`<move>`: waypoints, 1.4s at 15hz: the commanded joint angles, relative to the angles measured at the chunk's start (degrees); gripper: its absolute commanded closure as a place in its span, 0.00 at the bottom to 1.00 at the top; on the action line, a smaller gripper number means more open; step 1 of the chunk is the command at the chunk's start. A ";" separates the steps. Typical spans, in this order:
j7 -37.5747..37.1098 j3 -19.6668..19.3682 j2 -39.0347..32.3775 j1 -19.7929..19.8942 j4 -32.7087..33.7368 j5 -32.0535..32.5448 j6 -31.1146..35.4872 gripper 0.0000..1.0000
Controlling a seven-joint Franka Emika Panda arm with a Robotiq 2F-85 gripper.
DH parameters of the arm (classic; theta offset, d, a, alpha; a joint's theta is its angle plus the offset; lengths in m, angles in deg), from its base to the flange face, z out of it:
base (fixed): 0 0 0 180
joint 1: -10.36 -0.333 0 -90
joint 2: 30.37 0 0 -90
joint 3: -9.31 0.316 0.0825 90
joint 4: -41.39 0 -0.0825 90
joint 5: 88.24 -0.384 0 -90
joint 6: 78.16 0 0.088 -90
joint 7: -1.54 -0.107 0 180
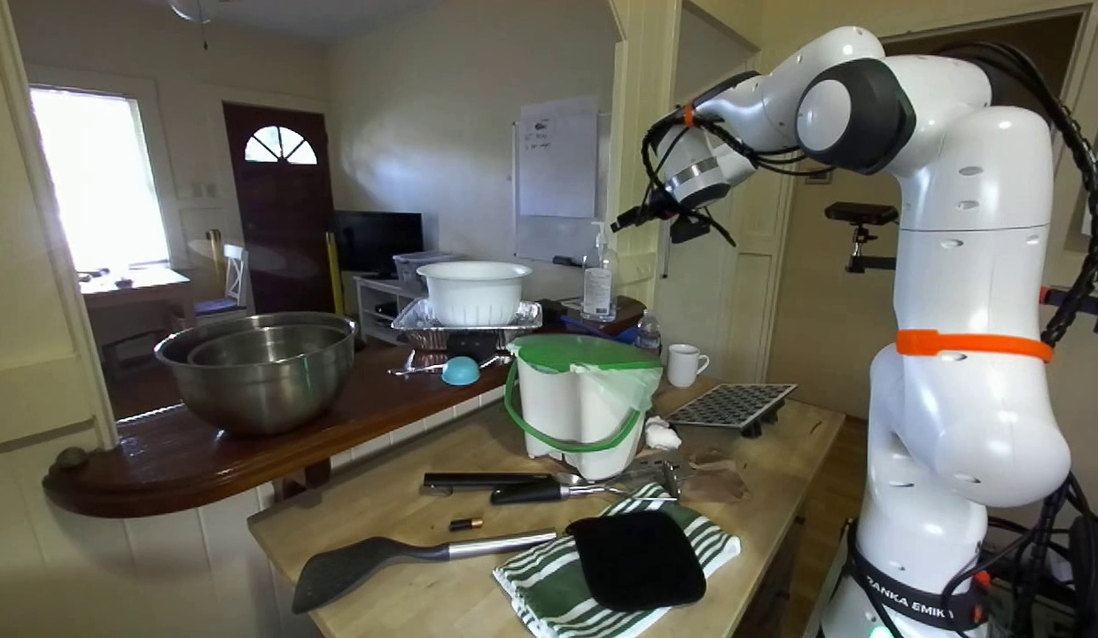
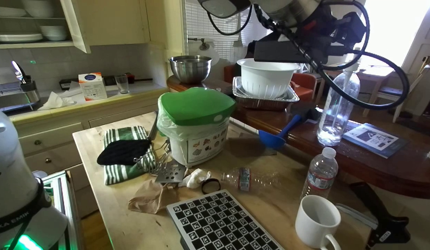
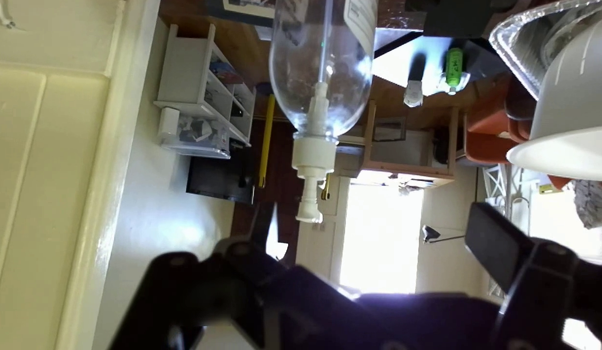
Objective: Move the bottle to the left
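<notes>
White-topped, the bottle (image 1: 599, 285) stands near the white tub (image 1: 474, 294) — likely the approach step — and empty, wide-spread fingers (image 3: 495, 239) should next lower around it.

The dish towel (image 1: 559, 574) is striped green and white, the pot holder (image 1: 637, 560) black, the bucket lid (image 1: 584, 353) green, the board (image 2: 223, 218) checkered black-and-white, the pump bottle (image 1: 599, 282) clear and white-topped.

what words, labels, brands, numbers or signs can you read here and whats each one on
"ANKA EMIK": black band on the robot arm; outer letters unclear.
Apparent triangle sign: blue booklet; wording unreadable.
Too small or blurred to read: print on the pump bottle, upright water bottle, lying bottle, carton, white bin, green container, black tool and whiteboard paper.
</notes>
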 commanded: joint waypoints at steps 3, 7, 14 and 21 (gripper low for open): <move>6.61 -0.04 -6.76 4.97 4.48 -10.50 -8.09 0.00; 6.88 12.25 -9.70 18.73 8.24 -11.73 -11.08 0.00; 6.28 31.54 -15.68 36.83 18.66 -9.58 -11.36 0.00; 5.90 35.26 -18.60 39.90 21.65 -8.74 -12.34 0.65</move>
